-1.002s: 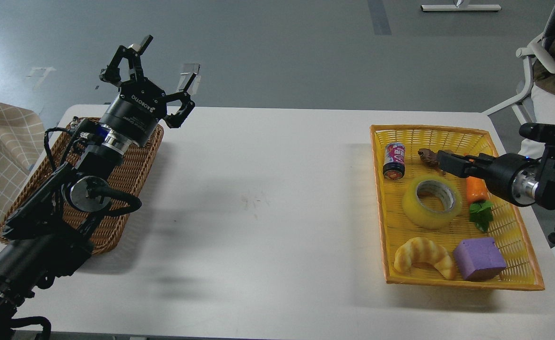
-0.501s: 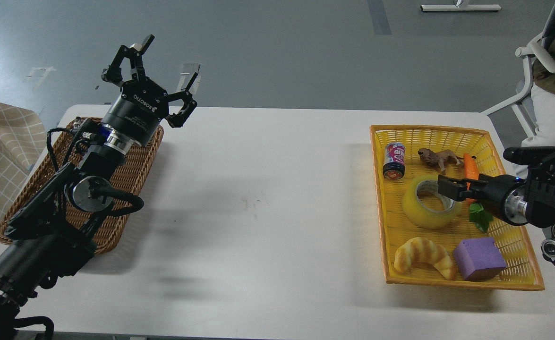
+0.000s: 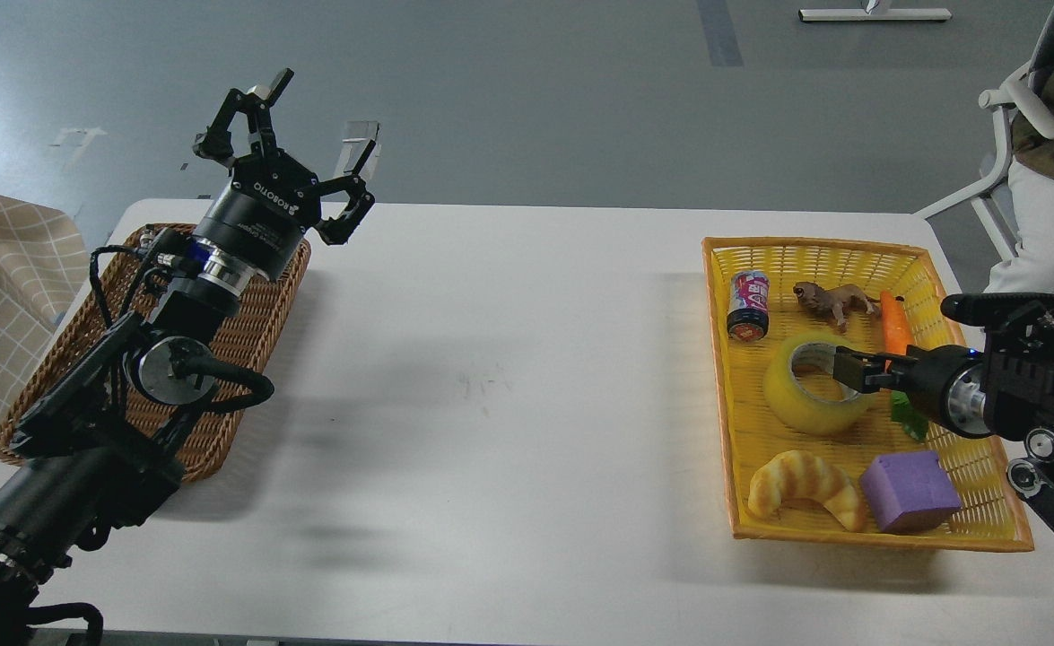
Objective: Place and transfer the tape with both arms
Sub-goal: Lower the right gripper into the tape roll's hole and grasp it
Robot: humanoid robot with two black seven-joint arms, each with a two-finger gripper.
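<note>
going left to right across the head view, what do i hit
wicker basket → left gripper → soda can → tape → right gripper → carrot, the last four in the yellow basket.

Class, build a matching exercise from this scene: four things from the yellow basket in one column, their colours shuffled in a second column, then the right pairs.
Things:
1. tape
2. cube
3. carrot
4. croissant

Colours:
A. purple
B. pale golden
C. translucent yellow
D. orange

Pairs: 1-C, 2-A, 3-D, 4-B
</note>
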